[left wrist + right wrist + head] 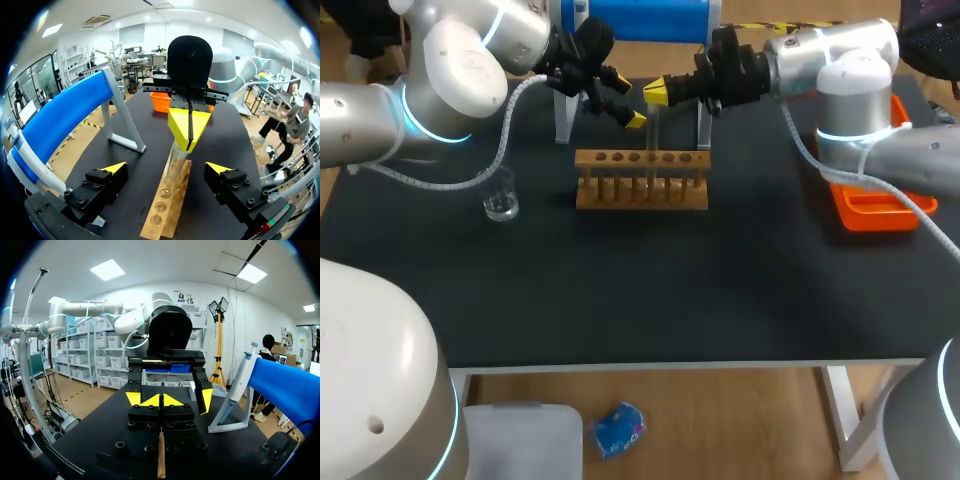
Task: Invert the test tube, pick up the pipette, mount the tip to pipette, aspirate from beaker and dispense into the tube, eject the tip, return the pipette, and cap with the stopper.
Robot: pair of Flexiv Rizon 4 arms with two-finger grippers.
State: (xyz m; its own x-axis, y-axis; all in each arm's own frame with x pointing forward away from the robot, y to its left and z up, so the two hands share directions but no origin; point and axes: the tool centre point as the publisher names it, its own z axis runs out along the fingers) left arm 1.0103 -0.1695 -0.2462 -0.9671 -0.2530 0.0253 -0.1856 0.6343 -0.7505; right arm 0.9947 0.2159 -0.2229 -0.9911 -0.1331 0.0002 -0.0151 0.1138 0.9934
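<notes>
A clear test tube hangs upright just above the wooden rack, with its lower end at the rack's holes. My right gripper is shut on the tube's top. From the left wrist, that gripper pinches the tube over the rack. My left gripper faces it, open, one fingertip on each side of the tube without touching; its own view has the gripper wide apart. In the right wrist view my gripper is shut. The white pipette rests on the blue stand.
A small glass beaker stands left of the rack. An orange tray lies at the table's right, under my right arm. The blue pipette stand is behind the rack, close to both grippers.
</notes>
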